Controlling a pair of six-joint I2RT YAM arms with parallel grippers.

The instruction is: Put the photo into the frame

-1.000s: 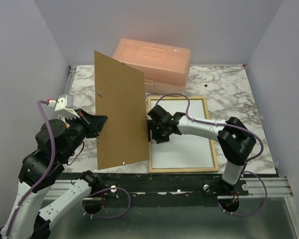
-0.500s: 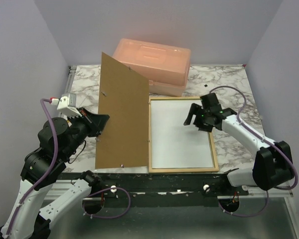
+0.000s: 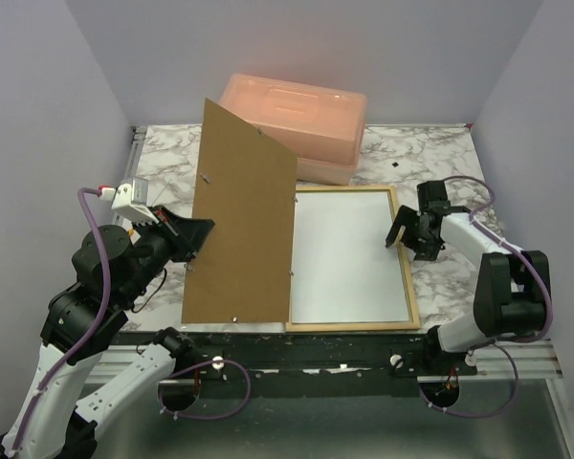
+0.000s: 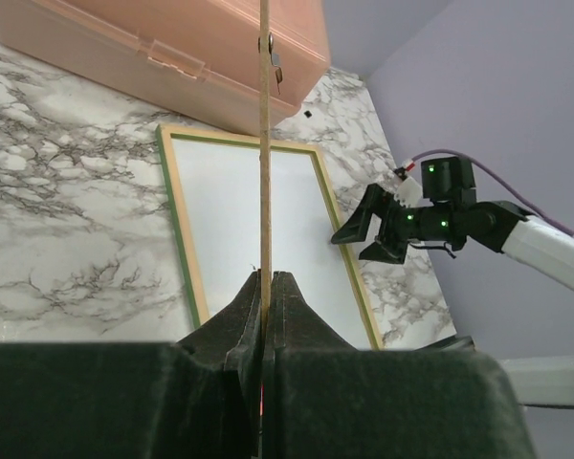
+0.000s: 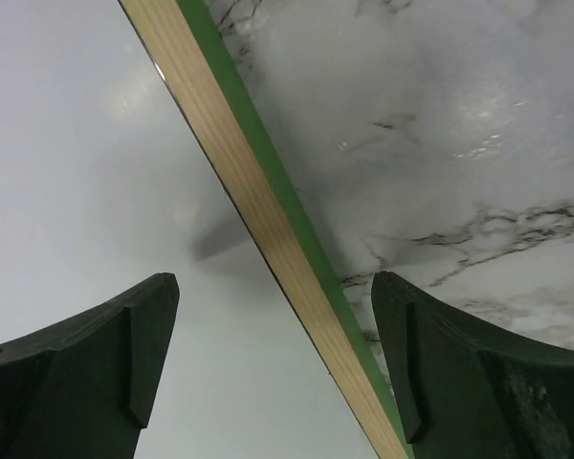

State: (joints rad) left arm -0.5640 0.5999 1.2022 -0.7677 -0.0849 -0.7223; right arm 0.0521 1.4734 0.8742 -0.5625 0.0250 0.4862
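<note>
Shut tight, the left jaws, pinching the left edge of the board (image 3: 239, 225) and holding it near upright. Seen from the left wrist as a thin line only, running away toward the box (image 3: 297, 110). Stands along the left rail of the frame (image 3: 354, 326), long axis near to far, parallel with the frame's own. Cannot tell whether the board's right edge rests on that rail or hangs just above it.

Wide apart and holding nothing, the right jaws, hanging over the frame's right rail: one side above the photo (image 3: 344, 253), the other above bare desk (image 3: 459, 163), the rail between them.

Outward from there: frame flat on the desk, pale wood back up, a strip of green along its outer side. Inside it, a plain white sheet filling the opening; judged to be the photo, face down and already seated. Just behind the far rail, the box.

Probably leaves only the board to go on over the photo. Turns on one relation: opening to the right of the board, so calls for tipping it rightward and down, toward the right jaws. Falls to the left arm, the only one with a hold. Risks trapping the right jaws beneath the board unless drawn clear of the rail first.
</note>
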